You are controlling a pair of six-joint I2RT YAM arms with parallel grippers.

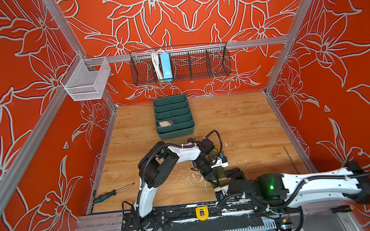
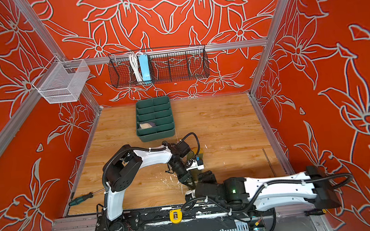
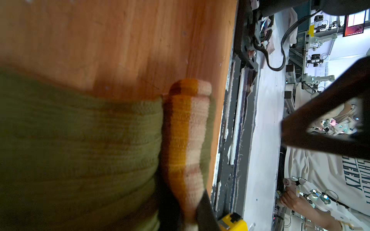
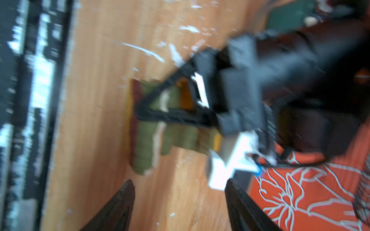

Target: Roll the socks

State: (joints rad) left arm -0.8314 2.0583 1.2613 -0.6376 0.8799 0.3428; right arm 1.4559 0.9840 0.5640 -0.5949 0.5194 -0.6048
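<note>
Olive sock lies on the wooden table near its front edge, mostly hidden by the arms in both top views. The left wrist view shows its striped cuff. The blurred right wrist view shows the left gripper clamped on it and the right gripper spread, just clear. Only the top views show the purple sock in the green tray.

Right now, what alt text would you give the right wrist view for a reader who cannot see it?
Blurred close-up: the left gripper, black with triangular fingers, is shut on a ribbed olive green sock with mustard and tan stripes, lying on the scratched wooden table. The right gripper hangs open over bare wood, empty.
</note>
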